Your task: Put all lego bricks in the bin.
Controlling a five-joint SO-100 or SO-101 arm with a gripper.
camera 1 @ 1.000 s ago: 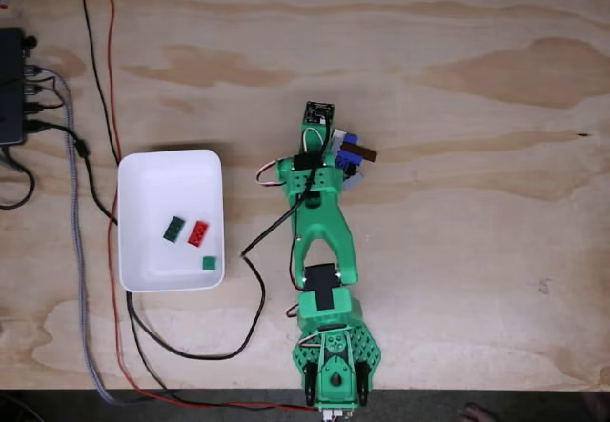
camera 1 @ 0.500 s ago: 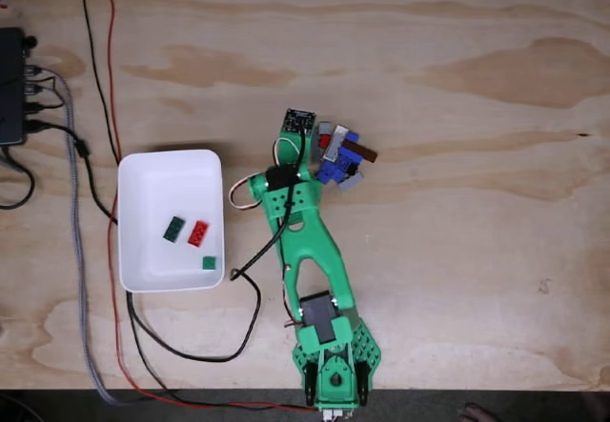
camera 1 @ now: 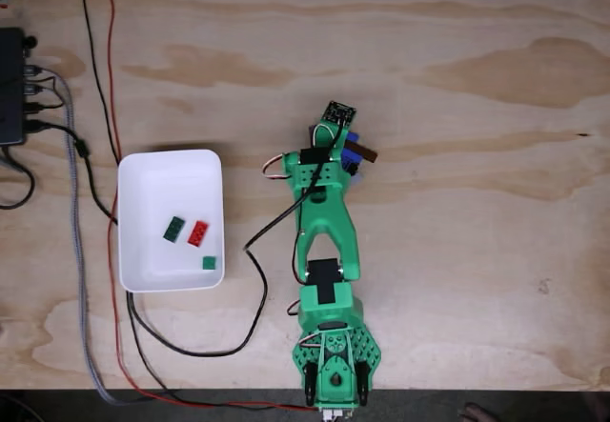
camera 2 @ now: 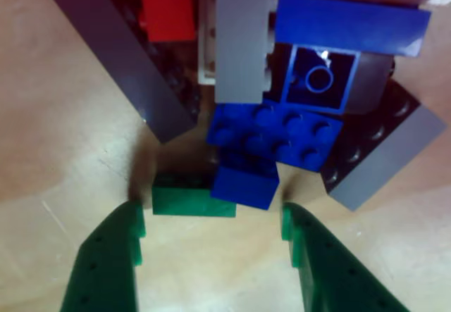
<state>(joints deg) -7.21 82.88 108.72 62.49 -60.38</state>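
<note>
In the other view a pile of lego bricks lies just ahead of my open gripper [camera 2: 211,222]. A blue studded brick [camera 2: 275,134] sits at its middle, with a small blue brick [camera 2: 245,182] and a green brick [camera 2: 190,201] nearest the green fingertips [camera 2: 130,231]. Grey [camera 2: 243,37], red [camera 2: 165,5] and dark grey [camera 2: 116,51] pieces lie further off. The small blue brick and the green brick sit between the fingers. In the fixed view the arm's wrist [camera 1: 329,146] covers most of the pile [camera 1: 360,152]. The white bin [camera 1: 162,179] to the left holds a green brick [camera 1: 173,229], a red brick [camera 1: 198,233] and a small green piece [camera 1: 209,263].
The arm's base [camera 1: 334,370] sits at the plywood table's near edge. Black and red cables [camera 1: 100,108] run down past the bin's left side, and one loops between bin and arm [camera 1: 253,251]. A black box [camera 1: 11,84] stands at the far left.
The wrist swung left, off the pile, half a second ago, and has now swung back right and covers more of the pile than before. The bin's contents are unchanged.
</note>
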